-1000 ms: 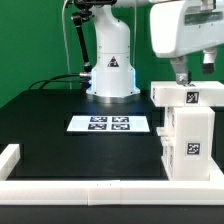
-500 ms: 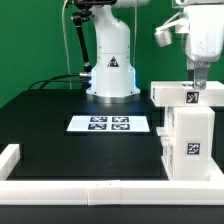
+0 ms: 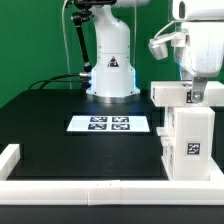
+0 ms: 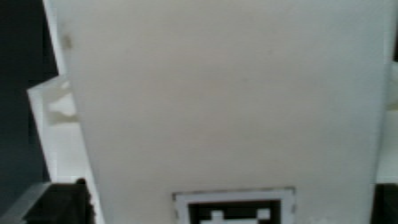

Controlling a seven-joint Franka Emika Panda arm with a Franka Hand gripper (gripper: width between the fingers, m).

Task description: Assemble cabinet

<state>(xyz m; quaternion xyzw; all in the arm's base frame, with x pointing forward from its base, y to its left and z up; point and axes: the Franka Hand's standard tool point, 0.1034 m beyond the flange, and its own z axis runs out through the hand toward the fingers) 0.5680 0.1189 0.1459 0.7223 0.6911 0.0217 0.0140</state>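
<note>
- On the black table [image 3: 60, 120], at the exterior view's right, stands the cabinet [image 3: 188, 140]: a tall white block with a flat upper block on top, each bearing a square tag.
- Over that upper block hangs the gripper [image 3: 196, 94], its fingers reaching down to the block's top; they are spread, not pinching.
- Near the table's middle lies the marker board [image 3: 109, 124], well apart from the cabinet.
- Filling the wrist view is the cabinet's white face [image 4: 222, 110], with a tag at one edge.

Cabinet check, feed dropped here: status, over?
Gripper at cabinet top, jaws open. Cabinet upright by the exterior view's right rail. Nothing blocking.
</note>
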